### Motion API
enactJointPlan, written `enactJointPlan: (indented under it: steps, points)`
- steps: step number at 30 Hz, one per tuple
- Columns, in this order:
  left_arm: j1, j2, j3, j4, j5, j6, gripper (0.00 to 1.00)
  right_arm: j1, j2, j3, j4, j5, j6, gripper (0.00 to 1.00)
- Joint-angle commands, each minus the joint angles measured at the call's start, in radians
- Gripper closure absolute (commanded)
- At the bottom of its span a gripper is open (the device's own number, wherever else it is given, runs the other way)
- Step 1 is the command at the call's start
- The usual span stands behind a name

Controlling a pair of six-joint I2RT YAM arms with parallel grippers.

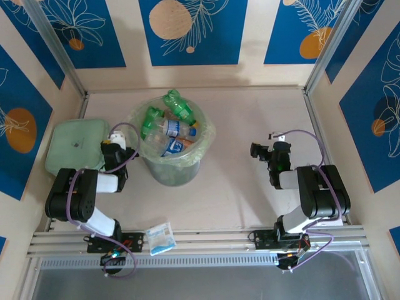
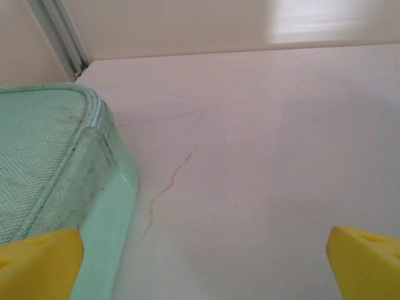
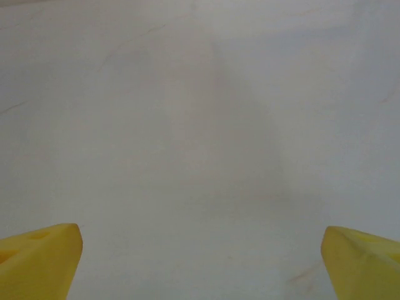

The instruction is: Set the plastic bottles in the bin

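While the plastic bottles [image 1: 172, 128] lie piled inside the bin [image 1: 170, 167], left of centre on the surface [image 1: 250, 106], their number hard for us to tell, we see left jaws and right jaws spread wide, both empty.

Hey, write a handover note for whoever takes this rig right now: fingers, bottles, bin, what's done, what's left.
Left gripper: open, empty, beside the flat pale-green lidded box.
Right gripper: open, empty, over bare table.
Plastic bottles: all visible ones lie in the round translucent pale-green bin.
Done: no bottle seen on the table.
Left: probably nothing; leave the blue-white sachet packet alone.
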Motion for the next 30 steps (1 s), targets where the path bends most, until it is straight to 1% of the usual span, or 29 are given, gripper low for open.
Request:
enactJointPlan:
  steps: [1,9,13,14,25,28,30]
  points:
    - [-0.011,0.025,-0.018,0.046,0.029,0.003,0.01,-0.022,-0.009,0.043,0.044,-0.113,-0.025,0.01]
    - [-0.012,0.020,-0.022,0.046,0.027,0.006,0.01,-0.020,-0.011,0.037,0.055,-0.109,-0.028,0.01]
    - [-0.012,0.018,0.003,-0.005,0.124,0.041,0.01,-0.020,-0.009,0.039,0.054,-0.109,-0.028,0.01]
    - [-0.012,0.020,0.005,-0.009,0.132,0.045,0.01,-0.020,-0.009,0.039,0.054,-0.109,-0.028,0.01]
    - [-0.012,0.020,0.008,-0.013,0.138,0.047,0.01,-0.020,-0.008,0.042,0.050,-0.110,-0.028,0.01]
    - [-0.012,0.020,0.010,-0.018,0.157,0.055,0.01,-0.028,-0.003,0.059,0.020,-0.151,-0.031,0.01]
    - [-0.012,0.020,0.011,-0.019,0.163,0.056,0.01,-0.028,-0.003,0.056,0.025,-0.148,-0.034,0.01]
